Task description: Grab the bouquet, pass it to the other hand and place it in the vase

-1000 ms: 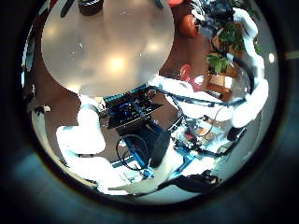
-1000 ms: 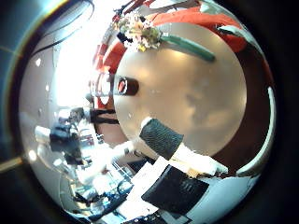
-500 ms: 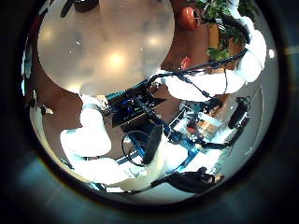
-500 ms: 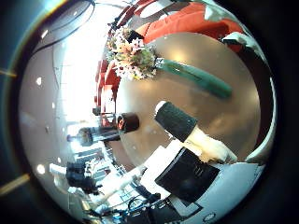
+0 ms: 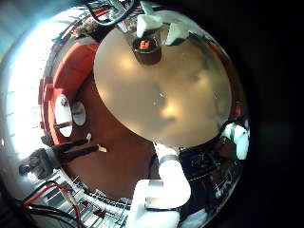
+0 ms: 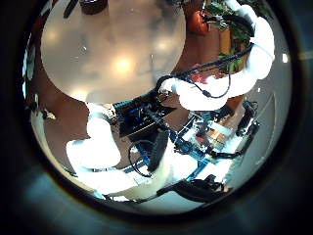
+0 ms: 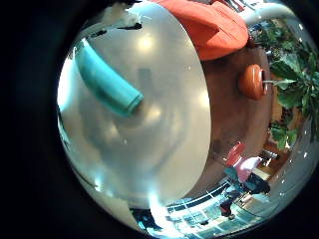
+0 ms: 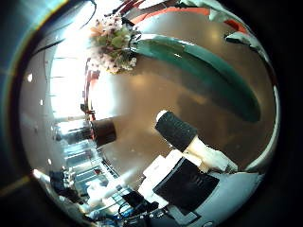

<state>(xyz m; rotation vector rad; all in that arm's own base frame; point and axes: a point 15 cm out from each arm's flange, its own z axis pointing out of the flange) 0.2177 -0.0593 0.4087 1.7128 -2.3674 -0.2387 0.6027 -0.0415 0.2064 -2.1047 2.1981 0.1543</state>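
The bouquet (image 8: 189, 61) lies flat on the round surface (image 8: 151, 99), close under the right hand (image 8: 189, 156). Its teal wrap (image 7: 108, 80) points away from the pale flowers (image 8: 112, 43). The right fingers (image 8: 178, 130) are released and grasp nothing. The dark vase (image 5: 145, 47) stands upright near the far rim. Whether the left hand (image 6: 98, 147) is clenched, I cannot tell.

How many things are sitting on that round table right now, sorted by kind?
Bouquet: 1
Vase: 1
Total: 2 things on the table
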